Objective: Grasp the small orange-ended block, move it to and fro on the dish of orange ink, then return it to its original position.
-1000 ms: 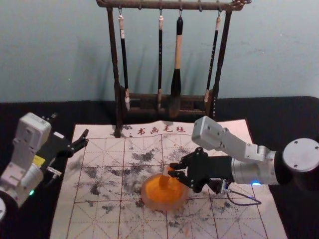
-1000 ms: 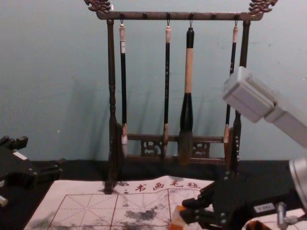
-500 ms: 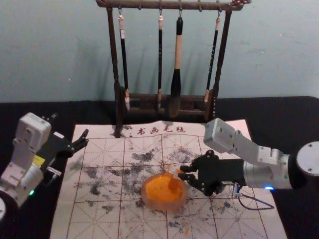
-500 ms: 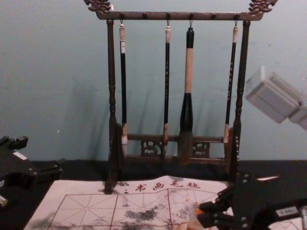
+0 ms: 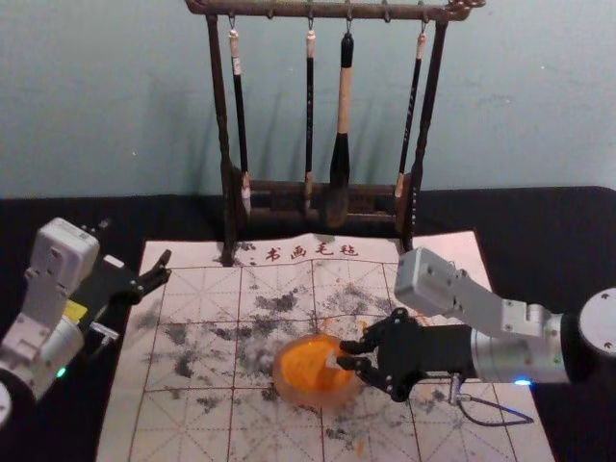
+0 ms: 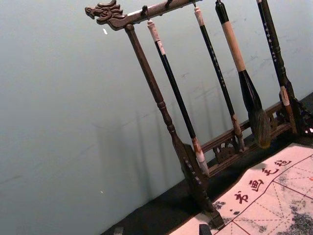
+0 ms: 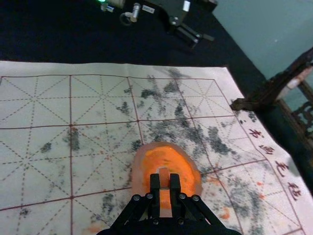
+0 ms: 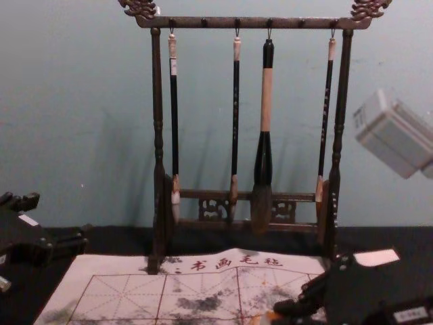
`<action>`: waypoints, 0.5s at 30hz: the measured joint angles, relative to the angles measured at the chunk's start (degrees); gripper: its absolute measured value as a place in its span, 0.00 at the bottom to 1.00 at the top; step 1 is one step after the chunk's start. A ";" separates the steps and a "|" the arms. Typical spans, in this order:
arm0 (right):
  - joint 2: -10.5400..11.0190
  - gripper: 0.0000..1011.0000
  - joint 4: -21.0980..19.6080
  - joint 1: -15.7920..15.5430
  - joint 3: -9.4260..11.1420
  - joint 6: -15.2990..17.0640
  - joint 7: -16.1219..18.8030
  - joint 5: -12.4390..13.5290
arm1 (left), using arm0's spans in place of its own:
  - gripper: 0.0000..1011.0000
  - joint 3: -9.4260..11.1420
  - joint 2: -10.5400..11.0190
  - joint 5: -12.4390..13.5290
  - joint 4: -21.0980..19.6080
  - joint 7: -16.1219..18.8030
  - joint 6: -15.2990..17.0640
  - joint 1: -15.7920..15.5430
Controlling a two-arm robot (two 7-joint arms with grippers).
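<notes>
Calligraphy workspace, hanging brushes (image 8: 266, 101)

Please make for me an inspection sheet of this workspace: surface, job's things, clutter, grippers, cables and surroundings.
Surface: gridded mat, with black smudges and orange spots.
Job's things: dish holds orange ink; block is above it; contact with the ink cannot be told.
Clutter: rack with four hanging brushes behind.
Grippers: right gripper holds the block; left gripper open, parked on the left.
Cables: one cable loops beneath the right arm.
Surroundings: plain wall.
</notes>
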 joint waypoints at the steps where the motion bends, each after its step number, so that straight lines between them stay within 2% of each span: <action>1: -0.07 0.10 0.00 0.04 -0.11 0.00 0.04 -0.02 | 0.99 0.00 0.00 0.00 0.00 0.00 0.00 0.00; 15: -2.44 0.10 2.95 2.10 -1.86 0.29 0.06 -1.08 | 0.99 0.00 0.00 0.00 0.00 0.00 0.00 0.00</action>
